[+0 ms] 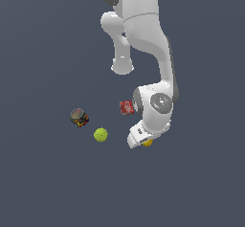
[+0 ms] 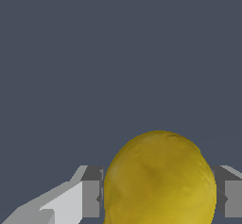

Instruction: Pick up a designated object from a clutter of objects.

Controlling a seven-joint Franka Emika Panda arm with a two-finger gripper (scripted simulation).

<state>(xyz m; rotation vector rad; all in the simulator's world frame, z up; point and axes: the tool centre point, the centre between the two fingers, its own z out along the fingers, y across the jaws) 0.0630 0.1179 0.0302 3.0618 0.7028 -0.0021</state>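
Fingers (image 2: 90,198) of my gripper (image 2: 158,199) sit on either side of the matte golden-yellow, slightly oval lemon (image 2: 159,180), their grey pads right up against its flanks; whether they press it or merely flank it I cannot tell. Wrist view: lemon fills the gap between the fingers, its lower part cut off by the frame edge, as are the fingers' bases. Beyond the lemon only plain dark grey-blue floor (image 2: 118,53) shows.

Exterior view: my white hand covers most of the lemon; only a small yellow sliver shows beneath it. Fingers themselves hidden under the hand. Lemon's contact with the floor cannot be made out.

Pose: white arm (image 1: 143,34) reaches down from the frame's top, bends at the elbow, wrist pointing steeply downward over the lemon.

Nearby: flat red packet (image 1: 126,107), partly hidden behind my wrist. Bright yellow-green ball (image 1: 100,135), well apart from my fingers. Short multicoloured can (image 1: 79,118) with grey top, farther beyond the ball; label unreadable.
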